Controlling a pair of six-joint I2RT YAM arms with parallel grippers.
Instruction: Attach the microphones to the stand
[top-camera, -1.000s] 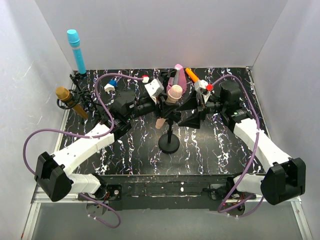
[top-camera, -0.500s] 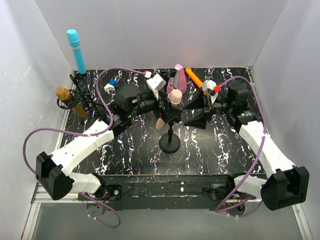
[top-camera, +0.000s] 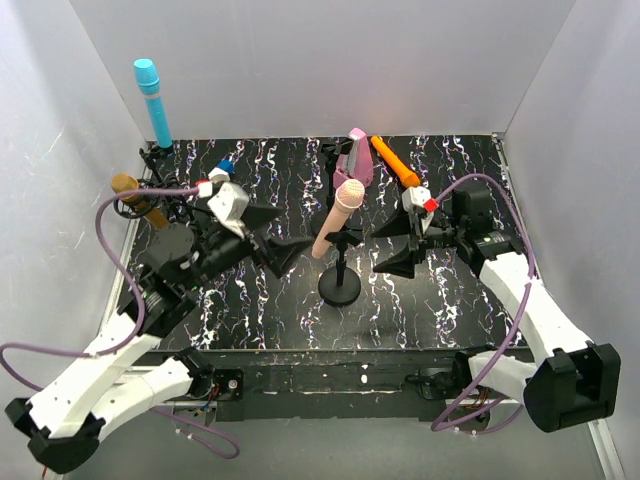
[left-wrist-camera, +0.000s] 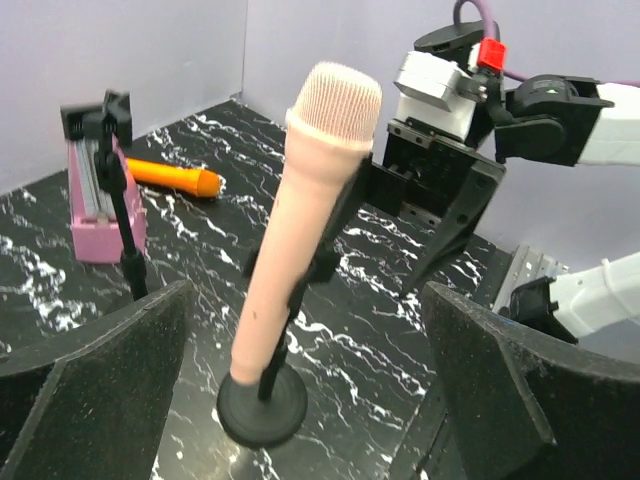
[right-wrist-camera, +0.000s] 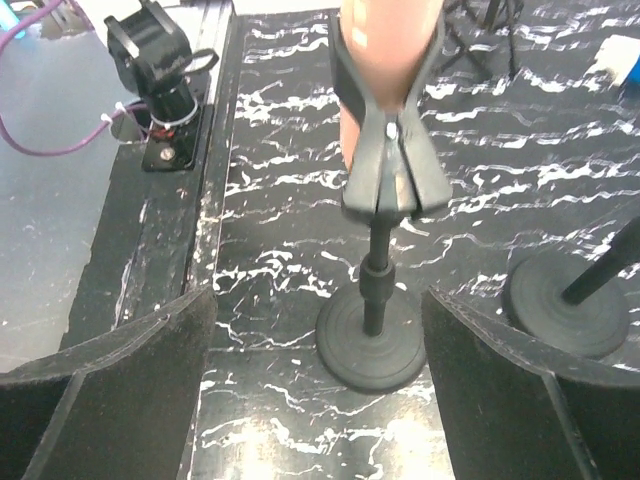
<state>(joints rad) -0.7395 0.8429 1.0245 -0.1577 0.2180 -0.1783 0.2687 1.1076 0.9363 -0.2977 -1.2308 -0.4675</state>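
The pale pink microphone (top-camera: 335, 218) is sitting tilted in the clip of the centre stand (top-camera: 338, 287), with the left pincer (top-camera: 275, 238) and right pincer (top-camera: 397, 246) both gaping wide and empty on either side. The orange microphone (top-camera: 395, 162) is lying on the tabletop (top-camera: 460, 300) beside the metronome (top-camera: 357, 158). It is looking light, stiff and smooth, apt to roll; gripping across mid-barrel, clear of the head, seems safest.

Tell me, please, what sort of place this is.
Most likely a robot test cell in a laboratory: plain white walls box in a black marbled table, the left arm and right arm are mounted at its near edge, and the pink-beige microphone sits clipped on a small stand.
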